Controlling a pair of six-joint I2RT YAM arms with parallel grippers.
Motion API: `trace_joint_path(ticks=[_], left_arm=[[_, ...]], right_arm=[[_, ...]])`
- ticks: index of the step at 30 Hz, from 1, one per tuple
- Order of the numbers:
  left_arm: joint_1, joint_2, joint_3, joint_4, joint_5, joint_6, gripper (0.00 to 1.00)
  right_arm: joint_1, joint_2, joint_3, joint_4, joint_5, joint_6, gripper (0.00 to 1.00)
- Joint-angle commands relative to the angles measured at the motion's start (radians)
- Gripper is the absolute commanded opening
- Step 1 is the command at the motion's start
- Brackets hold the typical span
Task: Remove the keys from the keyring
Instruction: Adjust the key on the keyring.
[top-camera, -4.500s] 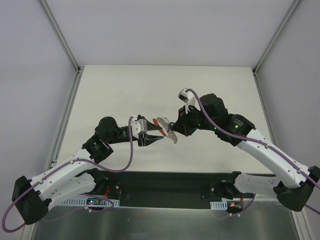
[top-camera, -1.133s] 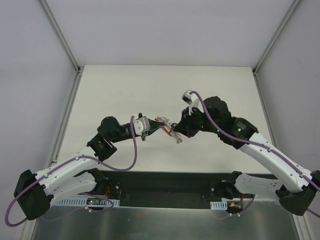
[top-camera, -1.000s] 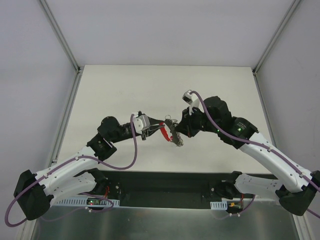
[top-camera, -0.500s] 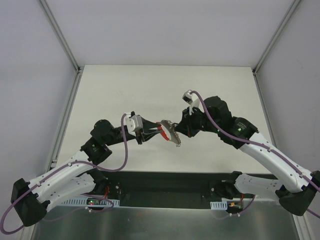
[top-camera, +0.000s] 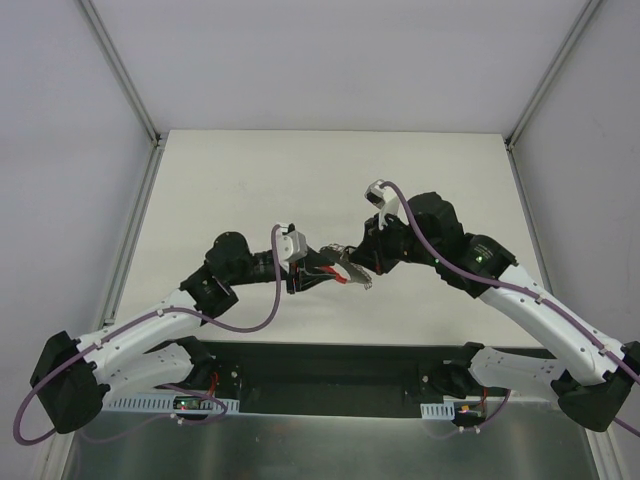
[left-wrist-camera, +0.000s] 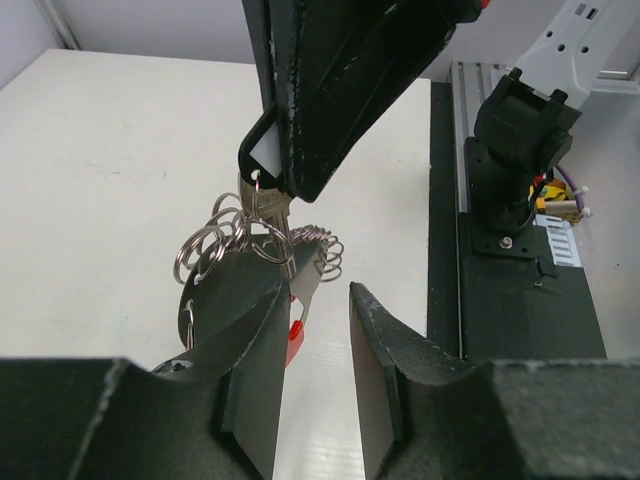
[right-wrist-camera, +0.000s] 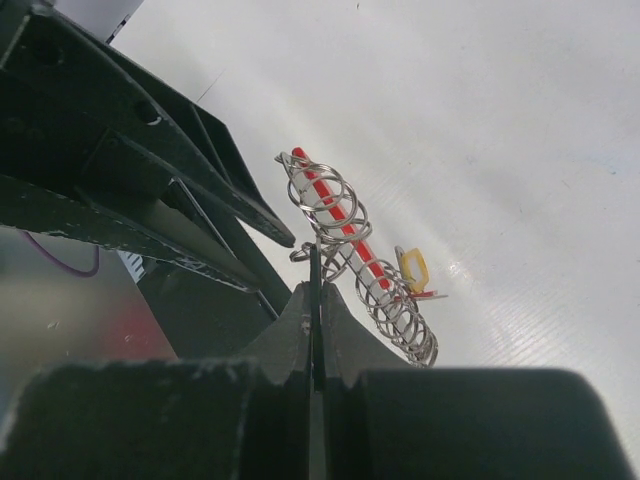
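Your right gripper (right-wrist-camera: 315, 292) is pinched shut on the keys (left-wrist-camera: 268, 205), holding the keyring (right-wrist-camera: 340, 215) up over the middle of the table (top-camera: 250, 170), and your left gripper (left-wrist-camera: 315, 300) is open a little near its red piece (left-wrist-camera: 294, 336).

- The top external camera is looking down from above and behind the arms (top-camera: 150, 330), covering the whole table (top-camera: 250, 170).
- Both wrist cameras are looking closely along their own fingers (left-wrist-camera: 250, 400), facing each other.
- All three are sharing the keyring (right-wrist-camera: 340, 215).
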Motion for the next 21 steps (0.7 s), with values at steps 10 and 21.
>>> trace_joint_path(ticks=[10,21], left_arm=[[-0.016,0.085,0.083,0.112,-0.073,-0.021,0.32],[-0.017,0.117,0.098,0.138,-0.095,-0.001,0.30]], right_arm=[[-0.004,-0.024,0.044,0.050,-0.022,0.010,0.01],[-0.005,-0.021,0.041,0.058,-0.030,0.010,0.01]])
